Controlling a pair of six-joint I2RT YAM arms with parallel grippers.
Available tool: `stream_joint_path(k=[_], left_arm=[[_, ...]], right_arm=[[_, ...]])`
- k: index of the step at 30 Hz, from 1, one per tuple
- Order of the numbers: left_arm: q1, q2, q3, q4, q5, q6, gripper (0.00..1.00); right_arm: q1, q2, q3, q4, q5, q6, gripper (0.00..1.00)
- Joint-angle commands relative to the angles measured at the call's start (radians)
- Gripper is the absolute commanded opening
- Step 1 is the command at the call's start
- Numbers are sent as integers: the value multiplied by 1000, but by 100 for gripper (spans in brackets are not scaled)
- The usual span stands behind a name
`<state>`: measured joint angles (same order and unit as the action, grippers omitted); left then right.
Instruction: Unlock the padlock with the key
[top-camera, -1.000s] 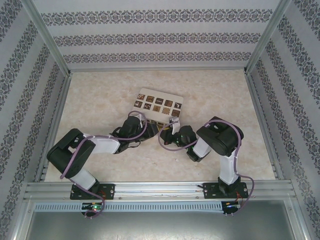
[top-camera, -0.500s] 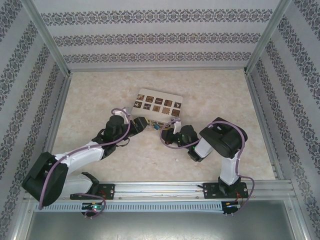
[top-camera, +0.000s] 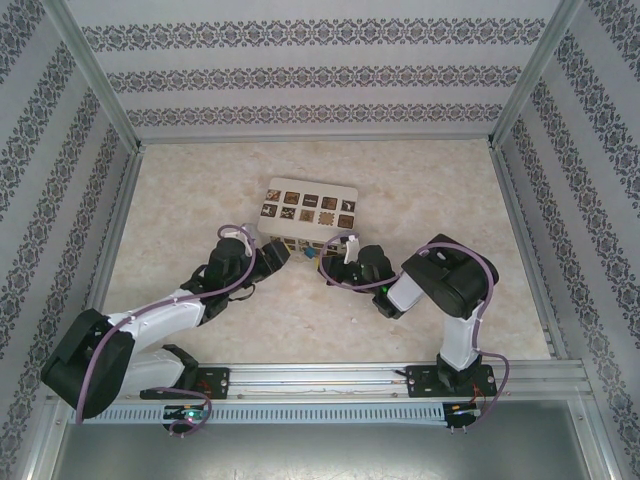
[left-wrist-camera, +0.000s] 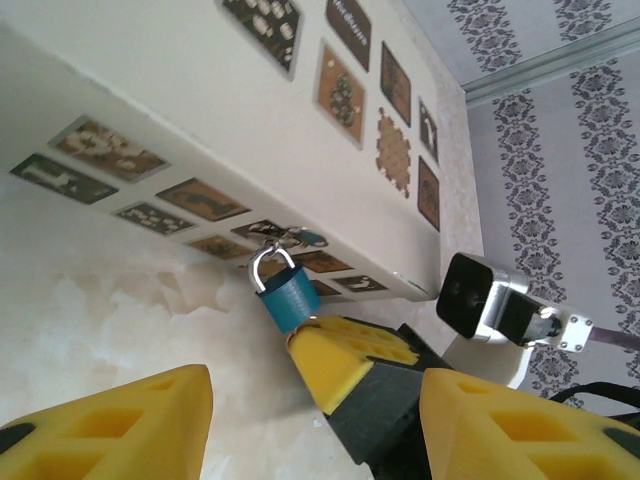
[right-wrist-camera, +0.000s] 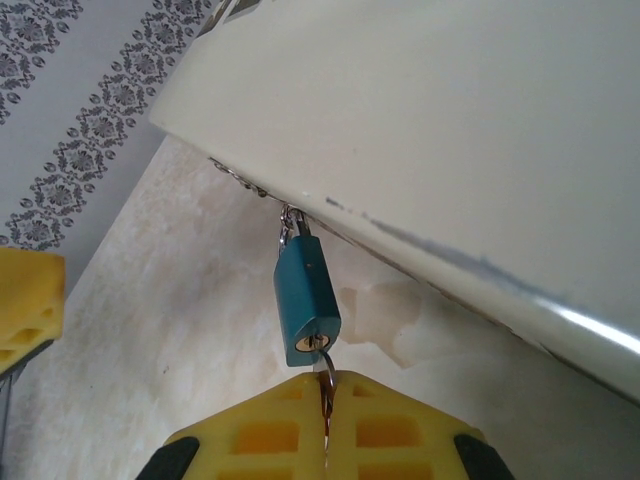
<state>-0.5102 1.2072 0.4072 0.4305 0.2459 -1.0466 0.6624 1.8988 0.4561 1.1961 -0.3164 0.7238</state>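
1. The table (top-camera: 200, 200) carries the cream box (top-camera: 308, 212) at 12 o'clock from the two arm bases. The lock hangs off the box's near side.
2. The left gripper (top-camera: 283, 254) stands at 9 o'clock of the lock, near it but apart, jaws open and holding nothing.
3. The right gripper (right-wrist-camera: 327, 388) is the nearer one. Its pads (right-wrist-camera: 270, 430) are pressed together on the key.
4. The padlock (right-wrist-camera: 307, 300) hangs by its shackle (left-wrist-camera: 270, 265) from a hasp (left-wrist-camera: 292, 238). It lies at 12 o'clock from the right pads, with its long axis running nearly 12 to 6 and its keyhole end facing them.
5. The key (right-wrist-camera: 322, 362) lines up with that axis, its tip at the keyhole. I reckon the coming move is a twist about that line.
6. The pads hide the key's head, and I cannot tell how deep the blade sits or whether the shackle is free.
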Motion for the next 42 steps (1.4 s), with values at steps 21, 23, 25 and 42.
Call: stream_joint_path(k=[21, 23, 25, 42], left_arm=[[-12, 161, 31, 170, 28, -276, 53], [-20, 200, 38, 218, 42, -288, 52], [-29, 236, 47, 256, 52, -300, 51], [-85, 427, 86, 407, 16, -423, 47]], right_arm=[[-5, -53, 15, -69, -58, 104, 0], [-5, -54, 17, -69, -59, 105, 0], [-5, -53, 18, -70, -61, 107, 0], [-3, -54, 35, -75, -70, 132, 0]])
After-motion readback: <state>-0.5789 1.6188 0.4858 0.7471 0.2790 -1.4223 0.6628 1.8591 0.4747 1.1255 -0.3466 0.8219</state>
